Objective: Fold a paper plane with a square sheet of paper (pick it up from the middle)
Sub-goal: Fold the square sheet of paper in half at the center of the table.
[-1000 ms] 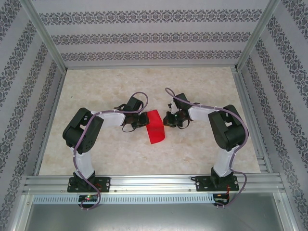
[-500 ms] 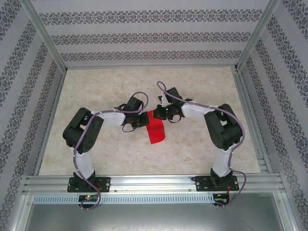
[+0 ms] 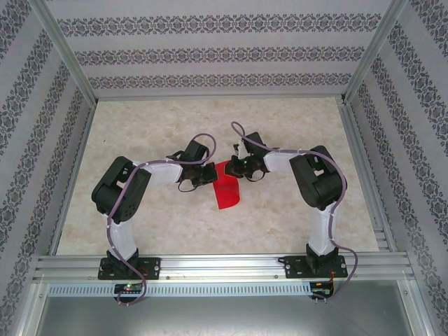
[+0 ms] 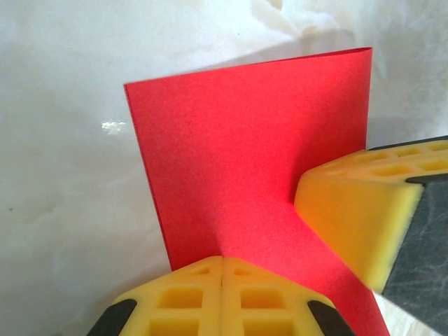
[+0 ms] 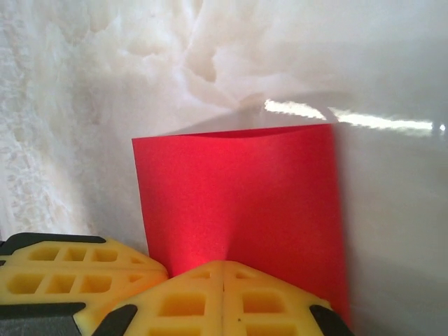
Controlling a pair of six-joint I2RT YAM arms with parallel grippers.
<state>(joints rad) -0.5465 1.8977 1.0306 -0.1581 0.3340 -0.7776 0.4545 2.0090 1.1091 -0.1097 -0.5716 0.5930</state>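
The square sheet of paper (image 3: 228, 193) is bright red and lies on the table folded over, with its folded edge on the right side. My left gripper (image 3: 212, 174) is shut, its tip resting on the sheet's left part near the far end. My right gripper (image 3: 232, 168) is also shut and touches the sheet from the right, close to the left one. In the left wrist view the closed yellow fingertips (image 4: 222, 260) meet the red paper (image 4: 245, 140), and a right fingertip (image 4: 353, 210) presses beside them. In the right wrist view the shut tips (image 5: 222, 264) sit on the paper (image 5: 238, 196).
The pale marble-patterned table (image 3: 168, 126) is ringed by aluminium rails (image 3: 210, 264) and patterned walls. Both arms bend inward toward the middle, their elbows at the left (image 3: 119, 187) and right (image 3: 318, 178).
The right gripper has swung left from beside the sheet onto its far right part, and the right elbow moved inward. The left gripper stayed put, and the paper barely shifted.
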